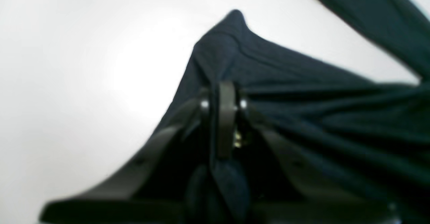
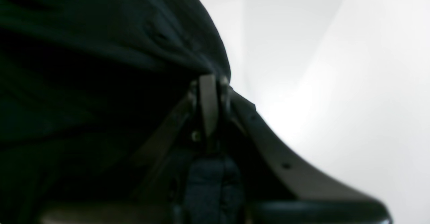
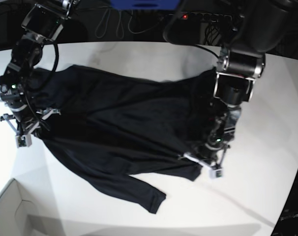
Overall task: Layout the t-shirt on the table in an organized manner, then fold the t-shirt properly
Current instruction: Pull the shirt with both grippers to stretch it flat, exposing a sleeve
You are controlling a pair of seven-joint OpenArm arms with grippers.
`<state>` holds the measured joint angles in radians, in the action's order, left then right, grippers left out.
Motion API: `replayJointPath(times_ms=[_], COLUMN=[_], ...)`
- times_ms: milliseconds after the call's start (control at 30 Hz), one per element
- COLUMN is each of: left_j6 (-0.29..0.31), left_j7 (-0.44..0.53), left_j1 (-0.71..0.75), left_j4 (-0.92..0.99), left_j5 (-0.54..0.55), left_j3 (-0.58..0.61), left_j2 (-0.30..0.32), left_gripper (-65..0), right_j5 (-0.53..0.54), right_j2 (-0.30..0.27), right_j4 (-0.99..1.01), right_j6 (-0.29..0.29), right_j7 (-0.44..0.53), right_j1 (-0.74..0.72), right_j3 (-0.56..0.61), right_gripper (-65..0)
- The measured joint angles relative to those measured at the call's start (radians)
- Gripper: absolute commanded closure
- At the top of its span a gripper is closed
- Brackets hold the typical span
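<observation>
The black t-shirt (image 3: 119, 123) lies stretched across the white table (image 3: 252, 196) between my two arms, rumpled, with one sleeve (image 3: 146, 194) trailing toward the front. My left gripper (image 3: 202, 158) is at the shirt's right edge. In the left wrist view the left gripper (image 1: 224, 91) is shut on a pinched ridge of the t-shirt (image 1: 302, 93), above the bare table (image 1: 84, 66). My right gripper (image 3: 33, 127) is at the shirt's left edge. In the right wrist view the right gripper (image 2: 210, 83) is shut on the t-shirt (image 2: 100, 49), which fills the left half of that view.
A white cardboard box corner (image 3: 11, 211) sits at the front left. Cables and dark equipment (image 3: 198, 19) run along the back behind the table. The table's curved edge (image 3: 292, 191) is at the right.
</observation>
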<state>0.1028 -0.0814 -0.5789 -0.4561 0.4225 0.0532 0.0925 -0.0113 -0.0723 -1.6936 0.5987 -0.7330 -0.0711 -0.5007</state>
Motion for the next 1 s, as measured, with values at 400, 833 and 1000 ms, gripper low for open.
replayJointPath(times_ms=[400, 833, 1000], left_j6=[-0.043, -0.031, -0.031], left_j7=[-0.314, -0.436, -0.439], left_j1=[0.425, 0.695, 0.715], left_j4=[-0.719, -1.043, -1.038], left_j5=[0.272, 0.279, 0.274], left_j3=[-0.399, -0.789, -0.784], left_j2=[0.175, 0.114, 0.113], left_gripper=[-0.1, -0.1, -0.6], right_j5=[0.011, 0.011, 0.006], right_j2=[-0.029, 0.010, 0.009], right_j4=[-0.008, 0.015, 0.103], right_j6=[0.006, 0.006, 0.007], right_j7=[0.005, 0.008, -0.084], right_j1=[0.036, -0.093, -0.147], right_j3=[0.344, 0.533, 0.618], right_gripper=[0.0, 0.0, -8.5])
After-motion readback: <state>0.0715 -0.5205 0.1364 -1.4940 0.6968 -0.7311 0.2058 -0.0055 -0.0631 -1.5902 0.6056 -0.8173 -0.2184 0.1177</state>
